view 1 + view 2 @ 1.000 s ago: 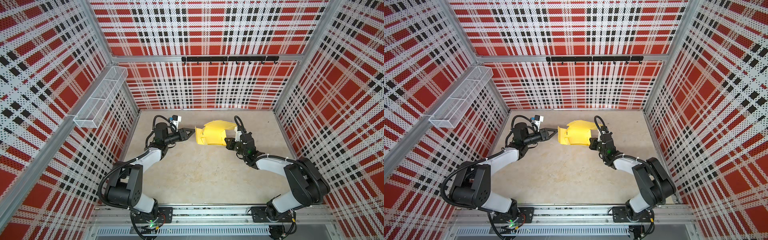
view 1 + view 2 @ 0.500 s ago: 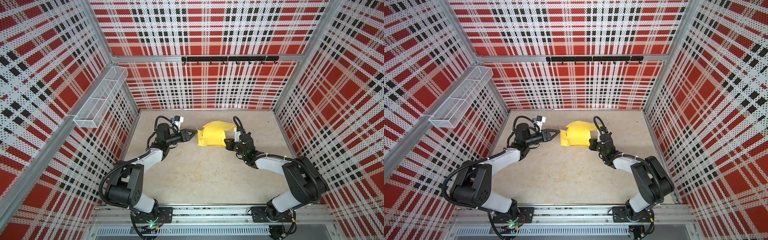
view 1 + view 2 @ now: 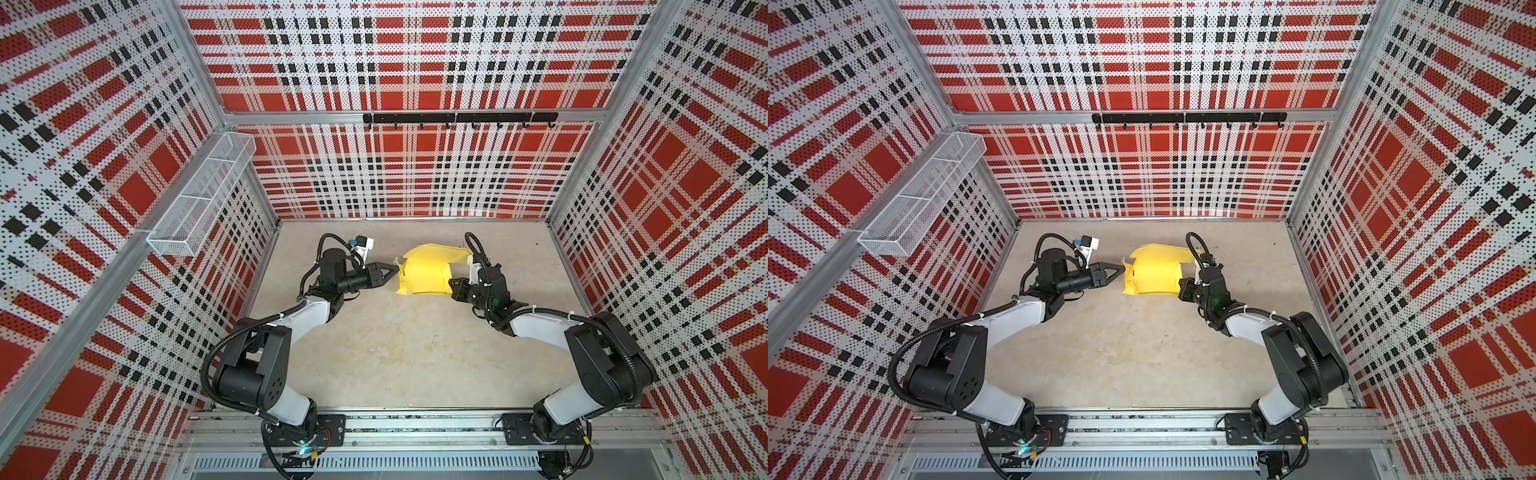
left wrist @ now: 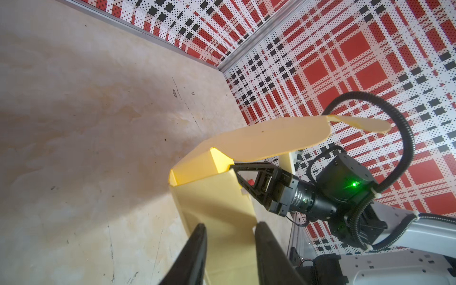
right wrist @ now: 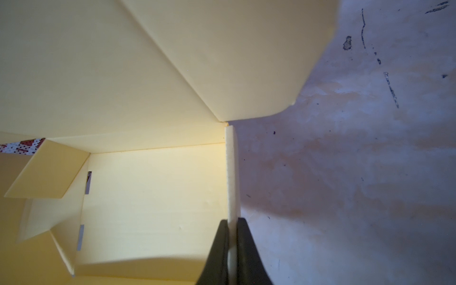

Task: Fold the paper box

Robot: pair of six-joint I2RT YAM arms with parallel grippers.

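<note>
Closer now, left tool (image 3: 396, 270) part-open at one paper box (image 3: 426, 276); right tool (image 3: 452, 285) pinches it.

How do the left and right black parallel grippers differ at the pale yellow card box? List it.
Jaws: the left gripper stands open; the right gripper is shut on a thin wall of the pale yellow card box. Place: in both top views the left gripper faces the box's left end, the right gripper its right end. Both are black.
</note>
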